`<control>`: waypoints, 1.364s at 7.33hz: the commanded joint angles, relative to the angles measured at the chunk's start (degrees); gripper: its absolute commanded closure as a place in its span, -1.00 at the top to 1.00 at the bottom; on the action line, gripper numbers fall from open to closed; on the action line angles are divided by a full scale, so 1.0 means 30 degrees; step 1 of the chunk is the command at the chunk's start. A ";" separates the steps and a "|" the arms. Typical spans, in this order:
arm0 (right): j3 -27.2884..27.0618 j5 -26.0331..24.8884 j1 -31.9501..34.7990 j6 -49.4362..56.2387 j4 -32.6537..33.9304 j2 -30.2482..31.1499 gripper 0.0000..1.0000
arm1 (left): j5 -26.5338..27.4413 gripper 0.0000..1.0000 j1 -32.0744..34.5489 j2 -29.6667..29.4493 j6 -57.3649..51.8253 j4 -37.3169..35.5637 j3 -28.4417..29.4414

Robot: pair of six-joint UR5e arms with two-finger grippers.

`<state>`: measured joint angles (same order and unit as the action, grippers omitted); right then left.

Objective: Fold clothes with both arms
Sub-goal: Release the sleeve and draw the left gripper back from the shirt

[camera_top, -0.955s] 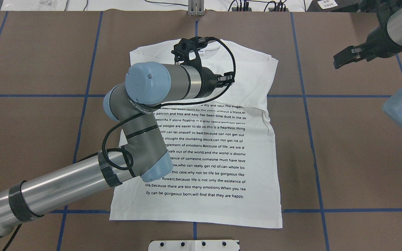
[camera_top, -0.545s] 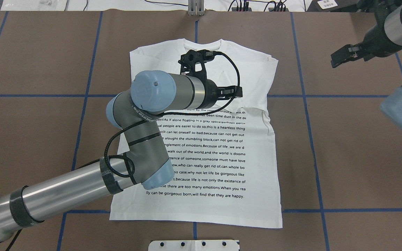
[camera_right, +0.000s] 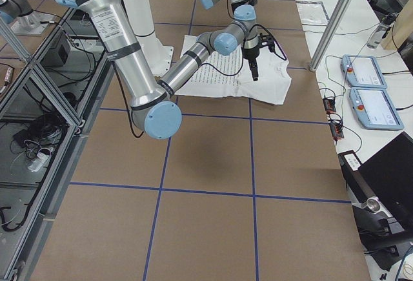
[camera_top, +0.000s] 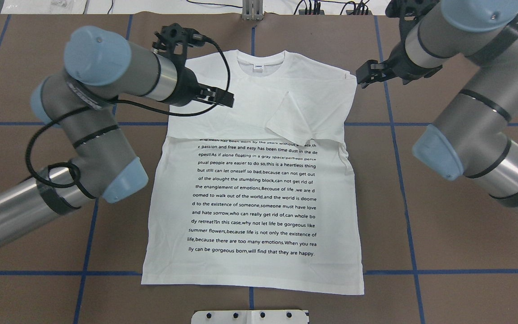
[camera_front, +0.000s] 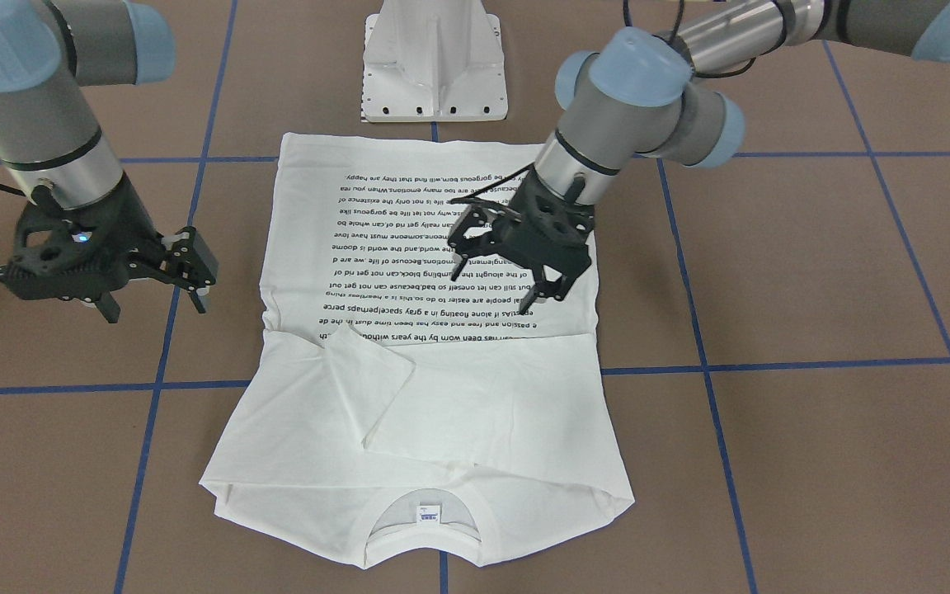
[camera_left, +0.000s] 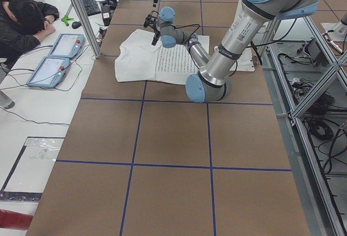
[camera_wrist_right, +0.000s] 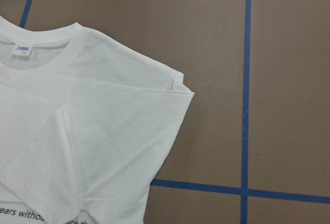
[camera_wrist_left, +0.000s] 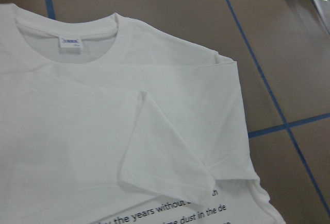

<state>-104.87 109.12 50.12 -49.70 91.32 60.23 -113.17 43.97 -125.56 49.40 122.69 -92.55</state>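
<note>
Brown desk (camera_top: pixel 466 202) marked with blue tape lines carried a white shirt (camera_top: pixel 241 108), lying flat with its printed side up. Its collar (camera_top: pixel 260 58) was at the far end and the block of black text (camera_top: pixel 254 198) nearer. One folded-in sleeve (camera_top: pixel 290 117) lay across the chest, right of centre. The left gripper (camera_front: pixel 506 285) hung over the shirt, fingers spread and empty. The right gripper (camera_front: pixel 153 305) was beside the shirt's right edge, off the cloth, also spread and empty.
</note>
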 commanded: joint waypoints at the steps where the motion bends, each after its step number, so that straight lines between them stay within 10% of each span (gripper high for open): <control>1: 0.3178 -0.2526 -0.2107 -0.1390 0.0958 -0.3794 0.99 | -0.3510 1.00 0.3666 0.2440 -0.6068 -0.0116 -0.0351; 4: 0.9950 -0.5138 -0.4454 -0.1480 0.1260 -0.9197 0.91 | -0.4932 1.00 0.5557 0.4588 -0.9436 0.0089 -0.0497; 10: 1.2686 -0.7952 -0.6216 -0.1245 0.1085 -0.9294 0.66 | -0.4903 1.00 0.5557 0.4970 -0.9465 0.0177 -0.0644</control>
<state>-68.13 86.81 32.01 -53.33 94.71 32.39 -127.91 60.64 -110.81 21.03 123.18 -94.36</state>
